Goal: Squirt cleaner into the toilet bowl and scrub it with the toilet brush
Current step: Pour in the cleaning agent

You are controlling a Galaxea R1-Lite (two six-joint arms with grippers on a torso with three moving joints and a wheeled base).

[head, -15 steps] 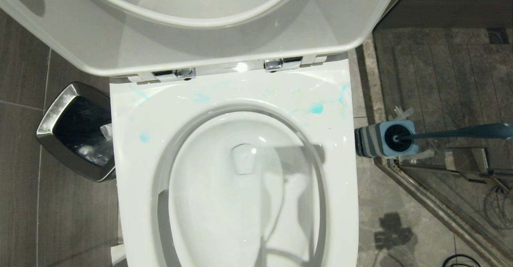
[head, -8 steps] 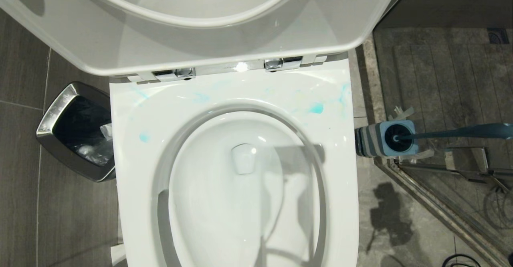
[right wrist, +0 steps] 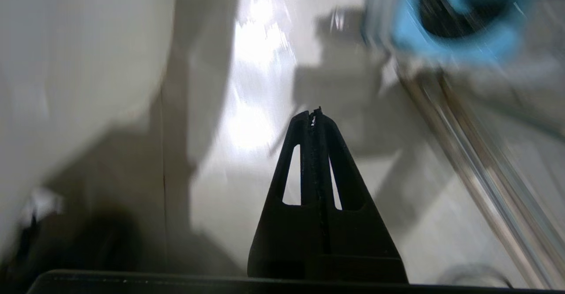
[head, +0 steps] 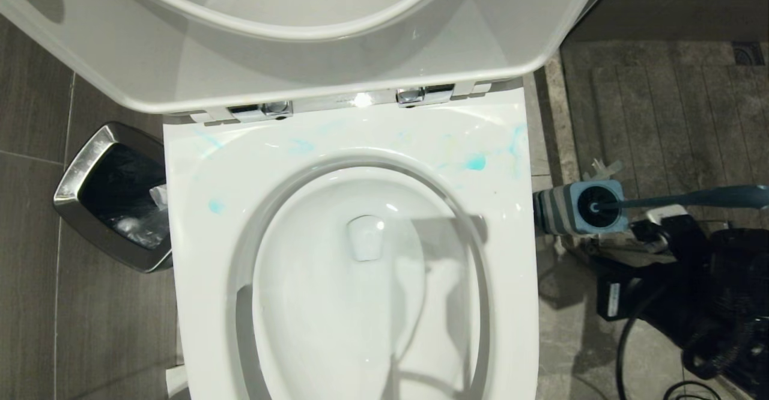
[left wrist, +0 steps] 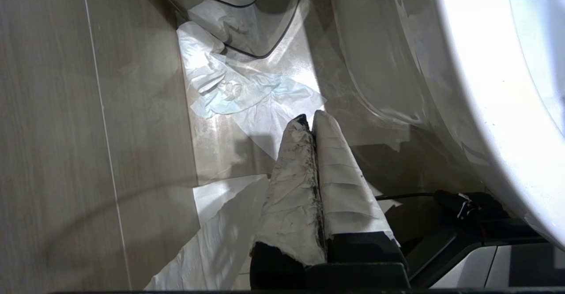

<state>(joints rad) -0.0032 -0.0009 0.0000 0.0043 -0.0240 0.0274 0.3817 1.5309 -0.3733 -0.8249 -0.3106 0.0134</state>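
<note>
Your right gripper (right wrist: 314, 111), clenched empty, sat below the toilet brush (head: 691, 198), its handle running out rightward from the holder (head: 562, 211); your left gripper (left wrist: 309, 119) was clenched too, far off.

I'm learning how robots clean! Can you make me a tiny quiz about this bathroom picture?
1. True or false: the toilet brush is standing in its holder.
2. Where are the blue cleaner smears? A) floor B) toilet bowl rim C) steel bin
3. Fill in: the right claw is ____ (open/shut).

Key: 1 true; 2 B; 3 shut.
</note>
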